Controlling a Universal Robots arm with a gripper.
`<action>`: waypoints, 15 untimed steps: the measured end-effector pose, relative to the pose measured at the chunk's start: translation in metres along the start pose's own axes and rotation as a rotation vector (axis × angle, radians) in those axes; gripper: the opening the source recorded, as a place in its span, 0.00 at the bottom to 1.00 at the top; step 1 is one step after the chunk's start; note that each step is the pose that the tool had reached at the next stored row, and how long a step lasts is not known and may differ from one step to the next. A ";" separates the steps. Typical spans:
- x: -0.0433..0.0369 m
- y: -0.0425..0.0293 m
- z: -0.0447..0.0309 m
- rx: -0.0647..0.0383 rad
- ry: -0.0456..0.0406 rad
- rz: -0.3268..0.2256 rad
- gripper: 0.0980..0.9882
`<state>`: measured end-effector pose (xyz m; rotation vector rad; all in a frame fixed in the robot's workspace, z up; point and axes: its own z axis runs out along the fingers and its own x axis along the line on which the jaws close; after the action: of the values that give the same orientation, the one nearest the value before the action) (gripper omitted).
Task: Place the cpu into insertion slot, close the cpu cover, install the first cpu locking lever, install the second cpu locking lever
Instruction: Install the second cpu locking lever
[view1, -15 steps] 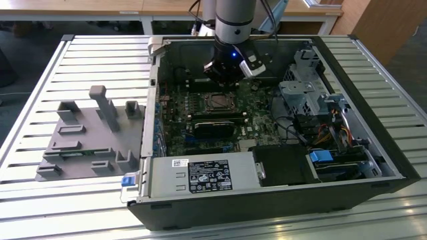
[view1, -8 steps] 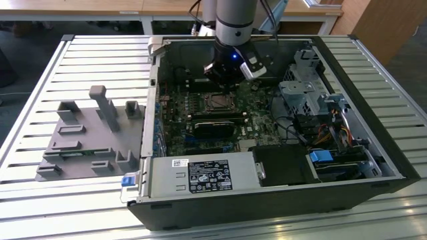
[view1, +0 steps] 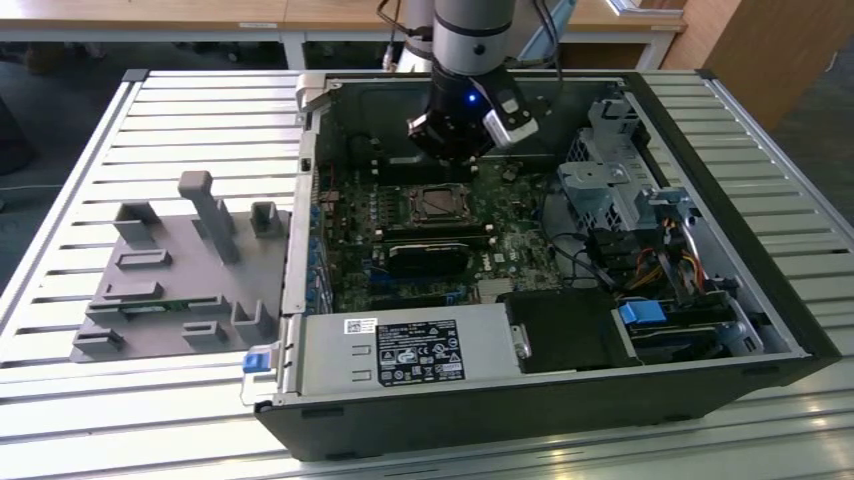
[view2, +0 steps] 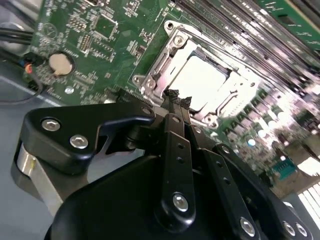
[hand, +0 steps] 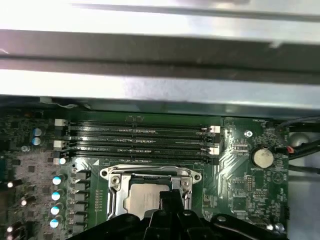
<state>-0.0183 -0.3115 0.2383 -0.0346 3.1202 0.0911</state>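
Observation:
The cpu (view2: 200, 82) (hand: 140, 197), with its silver-grey top, lies in the insertion slot (view1: 434, 203) on the green board inside the open computer case. The silvery cpu cover (view2: 150, 75) (hand: 114, 192) lies flat around it, and the chip shows through its cut-out. My gripper (view2: 176, 96) (hand: 170, 199) (view1: 451, 152) hangs just above the socket's far edge in the exterior view. Its black fingertips are pressed together, shut, with nothing between them. I cannot make out how the locking levers stand.
Long black memory slots (hand: 140, 137) run beside the socket, with a coin battery (hand: 262, 157) nearby. In the exterior view the case holds a power supply (view1: 400, 350), a drive cage (view1: 614, 190) and cables. A grey fixture plate (view1: 174, 290) lies on the slatted table at that view's left.

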 end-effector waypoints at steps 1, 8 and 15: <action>0.0000 0.0001 -0.0030 0.000 0.0001 0.000 0.02; 0.0002 -0.0122 -0.0058 0.000 0.0000 0.000 0.02; -0.0011 -0.0273 -0.0066 0.000 0.0138 0.001 0.02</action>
<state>-0.0167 -0.3391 0.2433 -0.0341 3.1340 0.0918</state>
